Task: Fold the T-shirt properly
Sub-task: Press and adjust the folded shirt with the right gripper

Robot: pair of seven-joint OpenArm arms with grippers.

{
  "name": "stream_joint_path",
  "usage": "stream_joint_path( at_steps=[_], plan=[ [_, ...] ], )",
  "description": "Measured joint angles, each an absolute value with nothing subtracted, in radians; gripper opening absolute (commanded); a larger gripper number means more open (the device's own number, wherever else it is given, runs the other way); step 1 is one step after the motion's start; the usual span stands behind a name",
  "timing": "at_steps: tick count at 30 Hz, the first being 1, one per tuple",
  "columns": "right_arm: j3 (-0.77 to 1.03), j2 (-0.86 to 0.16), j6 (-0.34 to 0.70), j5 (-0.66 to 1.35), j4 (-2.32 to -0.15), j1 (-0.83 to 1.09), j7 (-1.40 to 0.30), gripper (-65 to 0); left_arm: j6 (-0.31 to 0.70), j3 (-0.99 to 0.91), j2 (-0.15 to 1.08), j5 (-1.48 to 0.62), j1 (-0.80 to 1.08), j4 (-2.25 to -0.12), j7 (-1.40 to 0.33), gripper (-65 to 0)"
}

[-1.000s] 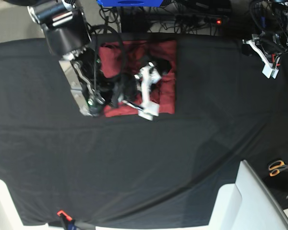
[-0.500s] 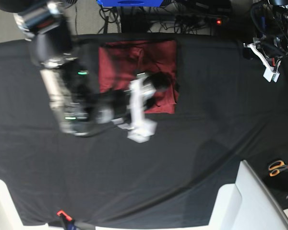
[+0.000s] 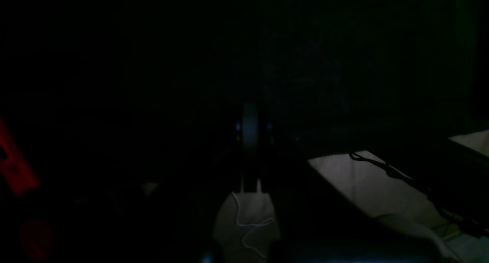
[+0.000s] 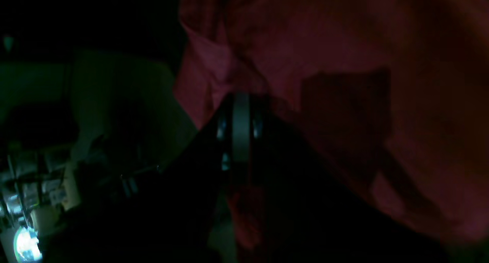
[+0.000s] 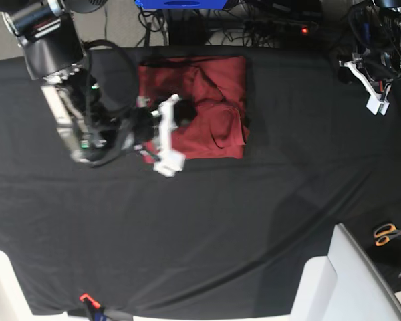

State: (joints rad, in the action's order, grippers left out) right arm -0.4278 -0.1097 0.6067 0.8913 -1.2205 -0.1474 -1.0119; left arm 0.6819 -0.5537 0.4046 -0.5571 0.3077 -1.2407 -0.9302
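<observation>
Two arms share the black table [image 5: 254,221], on whose far side, left of centre, the T-shirt [image 5: 217,93] lies as a compact rectangle with a rumpled lobe on its near right part. The fabric looks thin and soft, so it should be light, limp and prone to bunching; a hem or corner offers the surest hold, probably the near left corner. The right gripper [image 5: 166,137] hangs over the shirt's near left edge; in its wrist view the fingers appear pressed together with red cloth [image 4: 344,83] just ahead, but the picture is too dark to tell whether any fabric is pinched. The left gripper [image 5: 369,83] is parked at the far right edge, well apart from the shirt, its fingers shut.
</observation>
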Motion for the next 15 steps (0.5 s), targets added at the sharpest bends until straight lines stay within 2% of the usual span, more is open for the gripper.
stream_joint_path(
  at_steps=[4,15],
  plan=[
    [-0.525,-0.116,0.607,0.904,-1.158,-0.199,-0.938,-64.4,0.682,-0.554,0.405,-0.557,0.309,-1.241,-0.930,-65.0],
    [-0.668,-0.100,0.601,0.902,-1.139,-0.173,-0.938,-64.4,0.682,-0.554,0.405,-0.558,0.312,-1.241,-0.928,-65.0]
  ],
)
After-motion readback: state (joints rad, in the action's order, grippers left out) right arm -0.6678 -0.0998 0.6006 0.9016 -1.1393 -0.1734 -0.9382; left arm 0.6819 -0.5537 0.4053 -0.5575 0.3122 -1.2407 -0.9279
